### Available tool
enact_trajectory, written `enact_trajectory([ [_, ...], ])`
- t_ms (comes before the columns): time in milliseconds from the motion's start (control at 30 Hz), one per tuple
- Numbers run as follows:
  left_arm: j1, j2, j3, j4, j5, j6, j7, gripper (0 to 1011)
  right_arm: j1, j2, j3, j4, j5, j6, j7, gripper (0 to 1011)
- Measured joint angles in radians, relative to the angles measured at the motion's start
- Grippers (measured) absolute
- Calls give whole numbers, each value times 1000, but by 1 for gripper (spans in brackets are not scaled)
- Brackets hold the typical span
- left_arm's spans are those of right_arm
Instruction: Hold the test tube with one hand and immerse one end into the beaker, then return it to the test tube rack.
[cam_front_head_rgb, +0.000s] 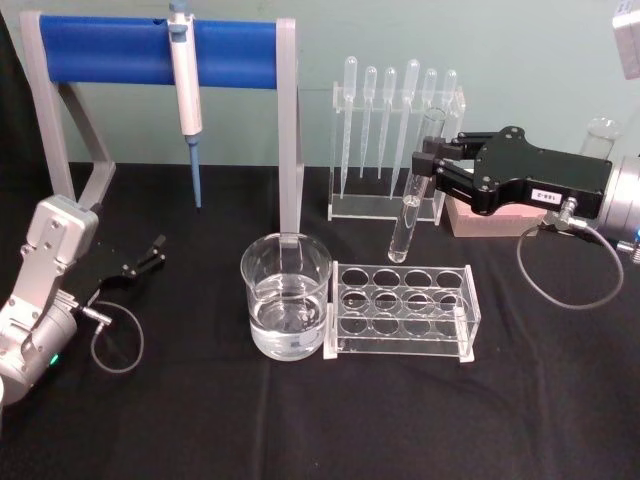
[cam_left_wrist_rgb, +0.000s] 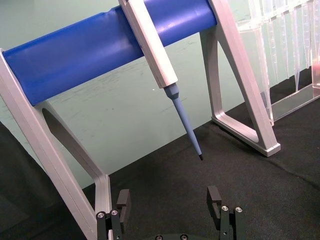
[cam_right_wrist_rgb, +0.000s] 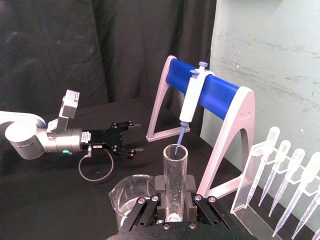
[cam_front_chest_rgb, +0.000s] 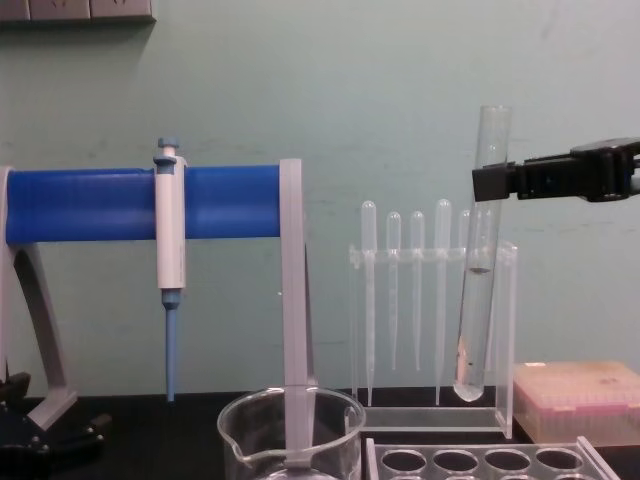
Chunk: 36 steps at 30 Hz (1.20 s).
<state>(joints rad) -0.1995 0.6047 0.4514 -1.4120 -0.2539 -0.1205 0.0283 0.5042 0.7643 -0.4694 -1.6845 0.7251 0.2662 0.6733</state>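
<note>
Right gripper: the black right gripper with a white label (cam_front_head_rgb: 428, 166) reaches in from the right edge of the head view at mid-height. Its fingers are clamped on the upper part of the tube, and in the chest view it sits at the upper right (cam_front_chest_rgb: 492, 183).
Test tube: the long clear glass test tube with a round closed bottom (cam_front_head_rgb: 411, 190) hangs almost upright with a slight tilt. It is right of centre in the head view, open rim up. In the chest view (cam_front_chest_rgb: 480, 262) its bottom is clear of the rack below.
Beaker: the wide clear glass beaker with a spout (cam_front_head_rgb: 286, 295) stands low in the centre of the head view, left of the tube. It has clear liquid in its lower part.
Rack: the clear plastic rack with round holes (cam_front_head_rgb: 403, 310) stands just beside the beaker, on its right.
Left gripper: the black left gripper (cam_front_head_rgb: 150, 256) hovers at mid-height at the left of the head view above the black tablecloth (cam_front_head_rgb: 300, 420), its fingers apart and holding nothing.
Background: the white-and-blue pipettor (cam_front_head_rgb: 185, 75) hangs on a blue bar stand (cam_front_head_rgb: 110, 50) at the upper left. The frosted plastic pipettes in a clear holder (cam_front_head_rgb: 395, 130) stand behind the tube.
</note>
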Motion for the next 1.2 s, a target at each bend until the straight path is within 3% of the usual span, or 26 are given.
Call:
enact_trajectory([
  [1200,0,0,0,0,0,0,0,1000,0,0,0,0,0,0,0,221],
])
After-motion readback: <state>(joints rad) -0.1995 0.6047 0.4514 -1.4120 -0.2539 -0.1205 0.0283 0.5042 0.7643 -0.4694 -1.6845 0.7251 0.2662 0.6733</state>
